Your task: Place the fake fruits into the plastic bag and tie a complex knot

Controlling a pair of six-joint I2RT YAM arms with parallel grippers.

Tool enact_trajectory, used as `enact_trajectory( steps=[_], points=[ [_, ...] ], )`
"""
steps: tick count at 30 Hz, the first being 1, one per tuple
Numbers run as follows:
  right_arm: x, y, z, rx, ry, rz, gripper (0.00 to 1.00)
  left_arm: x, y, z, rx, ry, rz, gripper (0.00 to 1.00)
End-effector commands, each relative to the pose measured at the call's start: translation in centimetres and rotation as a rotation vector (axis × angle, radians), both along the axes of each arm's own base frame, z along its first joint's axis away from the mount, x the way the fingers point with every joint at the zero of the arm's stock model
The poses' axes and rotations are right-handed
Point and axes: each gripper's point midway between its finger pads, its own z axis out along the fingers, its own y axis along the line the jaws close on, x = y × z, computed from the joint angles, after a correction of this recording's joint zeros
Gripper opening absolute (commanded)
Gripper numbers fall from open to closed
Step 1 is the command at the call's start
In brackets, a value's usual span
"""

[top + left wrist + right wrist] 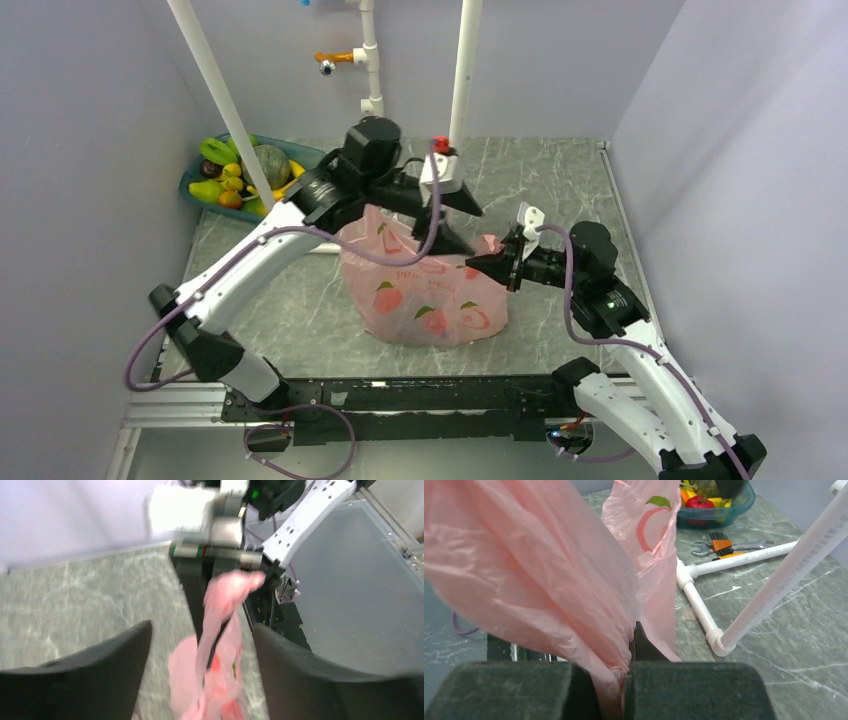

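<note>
The pink plastic bag [425, 290] with fruit prints sits bulging at the table's middle. My right gripper [492, 262] is shut on a bunched tail of its film [574, 590], pinched between the pads [694, 690], and holds it up at the bag's upper right. My left gripper [468, 226] is open just above the bag's top. In the left wrist view its jaws stand wide apart around a stretched pink strip [222, 610] without touching it. Several fake fruits [232, 178] lie in the teal basin. What is inside the bag is hidden. The knot is not in view.
The teal basin [195, 185] stands at the back left and is also visible in the right wrist view [724, 517]. A metal wrench and an orange tool [724, 545] lie beside it. White pipes [744, 557] lie on the table and slanted poles [215, 95] rise behind the bag.
</note>
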Motion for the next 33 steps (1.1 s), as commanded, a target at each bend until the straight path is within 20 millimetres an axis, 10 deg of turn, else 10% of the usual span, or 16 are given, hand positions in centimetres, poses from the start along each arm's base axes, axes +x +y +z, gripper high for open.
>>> enact_trajectory(
  steps=[1, 6, 12, 20, 33],
  points=[
    [-0.8, -0.5, 0.8, -0.005, -0.094, 0.008, 0.00, 1.9, 6.0, -2.2, 0.065, -0.144, 0.159, 0.98],
    [-1.1, -0.9, 0.3, -0.013, -0.083, -0.005, 0.00, 3.5, 10.1, -10.7, 0.294, -0.307, 0.193, 0.99],
    [-0.4, -1.1, -0.6, -0.010, -0.021, -0.057, 0.00, 4.2, 10.6, -14.6, 0.324, -0.382, 0.206, 0.99],
    [2.7, -1.7, -4.9, 0.039, 0.258, -0.283, 0.00, -0.1, 11.8, -23.3, 0.400, -0.431, 0.241, 0.08],
    [7.3, 0.0, -13.6, -0.015, 0.536, -0.387, 0.00, -1.3, 10.5, -34.5, 0.673, -0.433, 0.264, 0.00]
  ],
)
